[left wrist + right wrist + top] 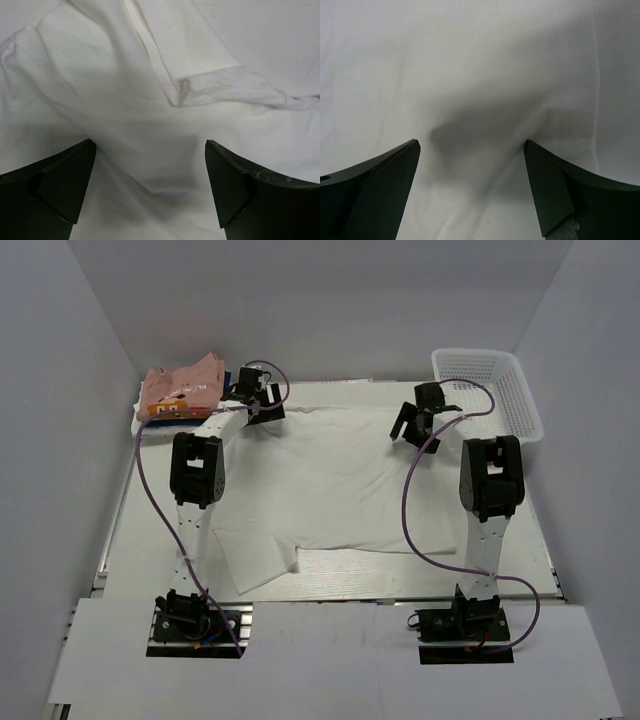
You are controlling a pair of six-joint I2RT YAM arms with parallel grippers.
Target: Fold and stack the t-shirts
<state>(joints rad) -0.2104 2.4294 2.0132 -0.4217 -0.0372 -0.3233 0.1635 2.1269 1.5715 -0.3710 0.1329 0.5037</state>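
Top external view shows the large plain white cloth t-shirt (340, 490) spread across the pale table (525, 530), the left gripper (262, 392) and right gripper (415, 425) poised over its far edge with jaws spread wide; the 2 should pinch that edge squarely, then lift together.

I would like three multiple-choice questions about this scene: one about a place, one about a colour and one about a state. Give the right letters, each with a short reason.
1. Where is the basket in the top view?
A) far right
B) near left
C) in the middle

2. What colour is the topmost folded shirt?
A) green
B) pink
C) black

3. How are the left pincer and the right pincer?
A) both shut on cloth
B) one open, one shut
C) both open

Answers: 1 A, it shows at the far right; 2 B, pink cloth lies on top; 3 C, each wrist view shows a wide gap over the white shirt, with nothing gripped.
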